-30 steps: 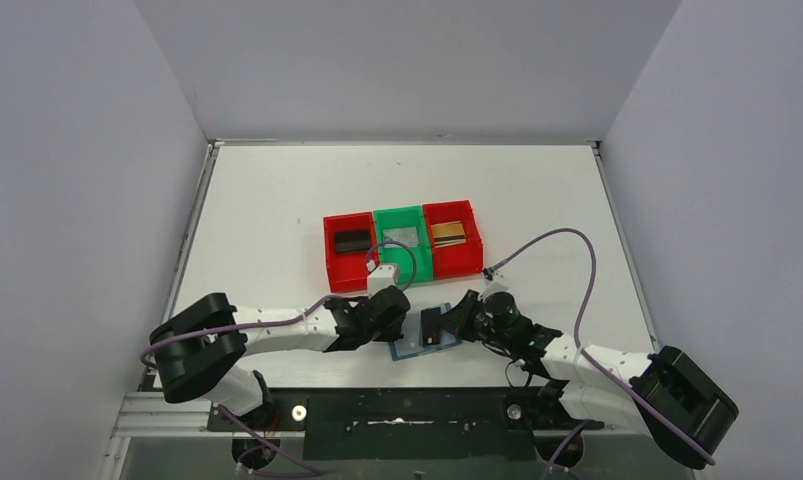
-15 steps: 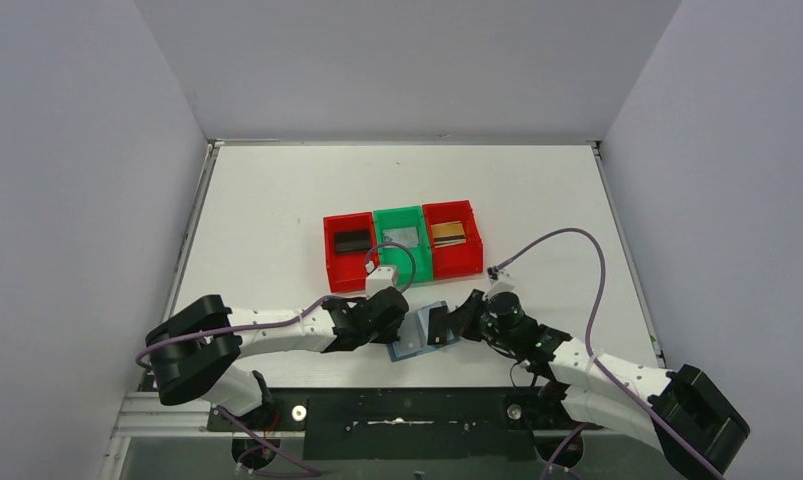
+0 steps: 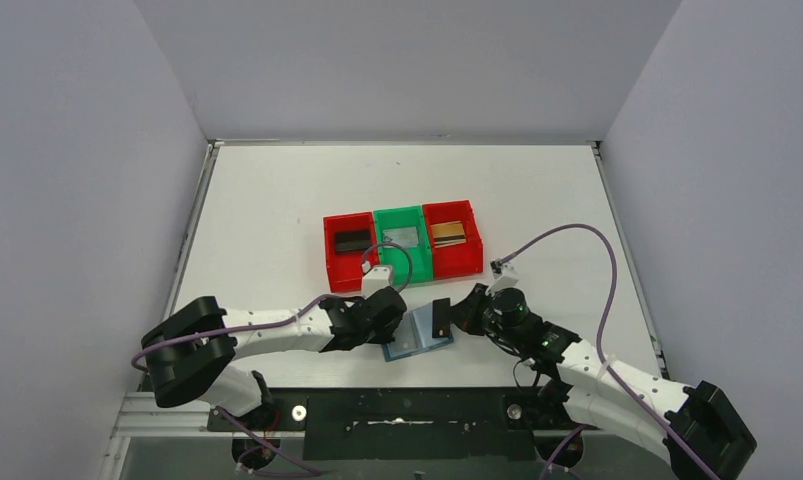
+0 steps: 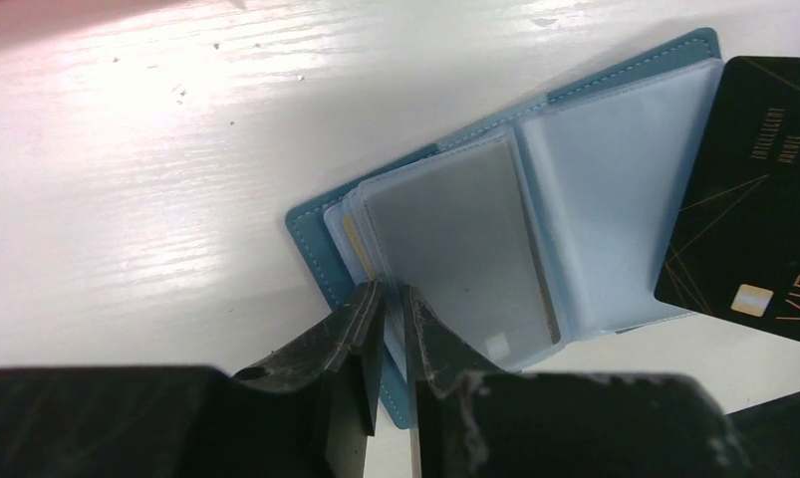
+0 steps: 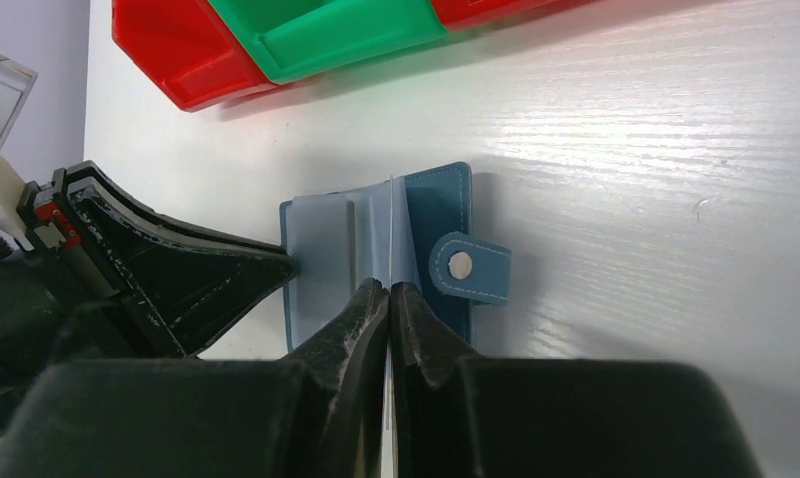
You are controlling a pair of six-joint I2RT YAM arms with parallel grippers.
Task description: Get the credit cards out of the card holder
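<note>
The teal-blue card holder lies open on the table between my two grippers. Its light blue pockets face up. A grey card sits in the middle pocket. My left gripper straddles the card holder's left edge, jaws a little apart with a plastic leaf between them. My right gripper is shut on a black credit card, which shows edge-on as a thin line left of the snap tab. That black card is clear of the pockets.
Three joined bins stand behind the card holder. The left red bin holds a black card. A silver card lies in the green bin, and a gold-brown card in the right red bin. Purple cables loop over both arms.
My right gripper has drawn the black card up and to the right, away from the pockets. The card holder has shifted slightly left. My left jaws have parted a little.
</note>
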